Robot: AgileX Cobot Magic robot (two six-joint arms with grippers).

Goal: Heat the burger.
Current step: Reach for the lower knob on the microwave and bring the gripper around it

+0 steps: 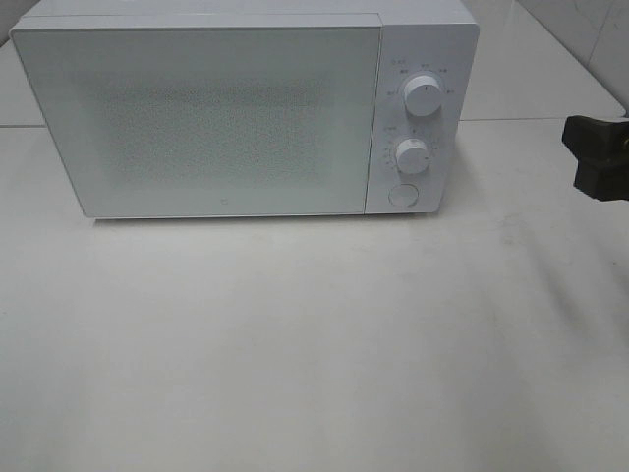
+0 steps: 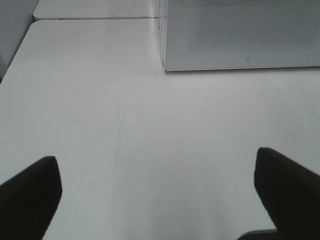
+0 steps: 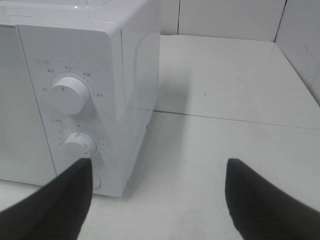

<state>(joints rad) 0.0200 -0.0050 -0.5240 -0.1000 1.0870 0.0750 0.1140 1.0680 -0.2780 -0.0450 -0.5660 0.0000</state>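
The burger is out of view in all three frames. A white microwave (image 1: 226, 118) stands at the back of the table with its door shut; the frosted door panel hides the inside. My right gripper (image 3: 160, 197) is open and empty, hovering to the right of the microwave's control panel (image 3: 75, 115). In the high view only a black part of that right gripper (image 1: 597, 157) shows, at the right edge. My left gripper (image 2: 157, 200) is open and empty above the bare table, in front of the microwave's left front corner (image 2: 164, 65).
The control panel carries two round white knobs (image 1: 423, 96) (image 1: 413, 155) and a round button (image 1: 402, 194). The white table (image 1: 314, 344) stretches in front of the microwave. White wall panels (image 3: 225, 17) rise behind and to the right.
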